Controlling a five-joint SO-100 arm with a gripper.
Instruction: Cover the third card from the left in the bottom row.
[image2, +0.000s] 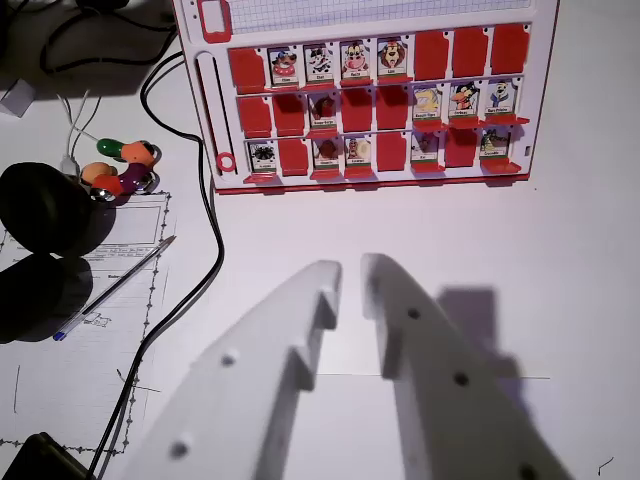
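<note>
Pen (115, 286): lies on paper at your far left, beside a black cable (205, 215).
Pincer (352, 275): you see it empty, fingertips slightly parted, hovering over the white desk (560, 260) well short of the board.
Board (370, 95): red game board, top centre.
Third card (326, 153): bottom row, upright, face showing, uncovered.

Red game board (365, 100), white jaws
</note>
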